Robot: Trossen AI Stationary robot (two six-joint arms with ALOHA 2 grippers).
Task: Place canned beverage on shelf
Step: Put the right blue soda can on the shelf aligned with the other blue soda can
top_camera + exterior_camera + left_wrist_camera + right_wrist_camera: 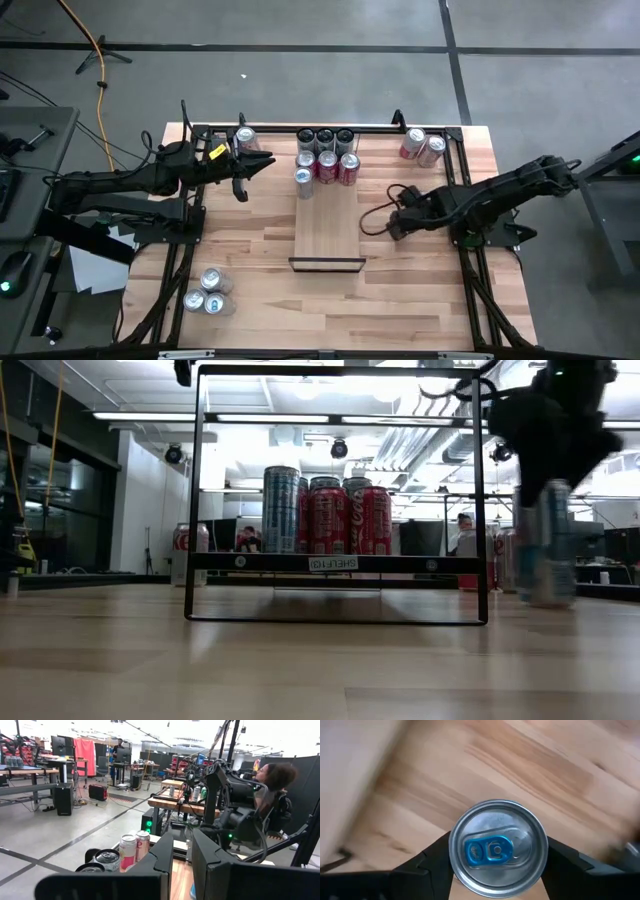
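the right gripper (497, 870) has its two dark fingers (427, 865) pressed against either side of a silver can (497, 847), looking straight down on its lid with a blue pull tab. the can is grasped. seen from above, that gripper (397, 222) sits over the tabletop (420, 290) just to the right of the shelf (328, 228), near its middle length. from table level the same can (548, 545) shows blurred and tall, upright under the dark gripper, off to the right of the black frame (335, 495); i cannot tell whether its base touches the wood.

the shelf is a pale narrow panel lying in the middle of the table, its black edge bar (327, 264) at the near end. at its far end stands a cluster of cans (326, 158): dark lids at the back, red ones and a silver one in front. from low down they read as a tall silver can (281, 510) beside red cola cans (350, 520).

two more cans (423, 146) lie at the far right corner, three (208, 294) near the front left, and one (245, 138) at the far left.

the left gripper (248, 165) hangs over the far left of the table with its fingers (167, 862) clenched on nothing. past them a person (272, 790) sits beyond the table.
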